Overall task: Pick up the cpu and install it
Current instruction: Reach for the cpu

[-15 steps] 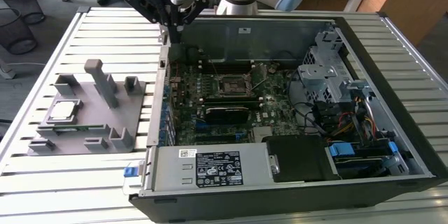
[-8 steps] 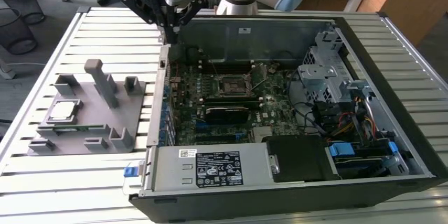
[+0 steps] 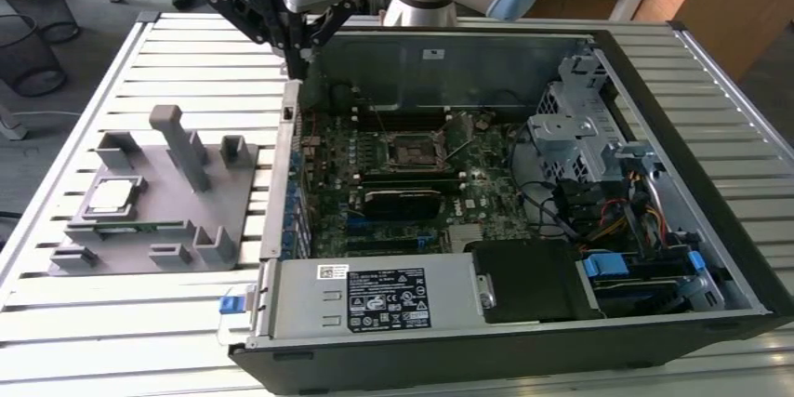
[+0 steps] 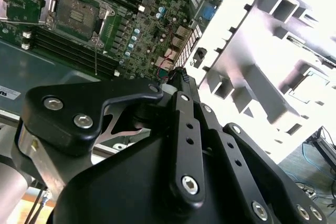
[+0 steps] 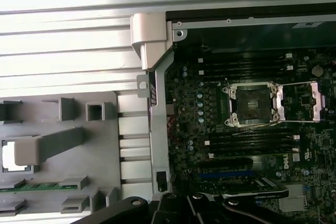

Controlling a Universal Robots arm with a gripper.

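Note:
The cpu (image 3: 112, 196), a small square chip with a silvery top, lies in a pocket of the grey holder (image 3: 186, 220) on the table, on the exterior view's left of the open computer case (image 3: 694, 258). In the first wrist view the cpu (image 5: 10, 156) is a bright square in that holder. The metal-framed socket (image 3: 410, 149) sits open on the green motherboard, and both wrist views show it (image 5: 252, 103) (image 4: 79, 11). My gripper (image 3: 300, 64) hangs over the case's wall nearest the holder, at its far corner. Its fingers are shut with nothing between them (image 4: 181, 75).
A thin green memory stick (image 3: 114, 228) lies in the holder beside the cpu. Upright grey posts (image 3: 180, 141) rise from the holder. Inside the case are a power supply (image 3: 372, 299), a drive cage (image 3: 577, 127) and cables. The slatted table (image 3: 149, 323) surrounds everything.

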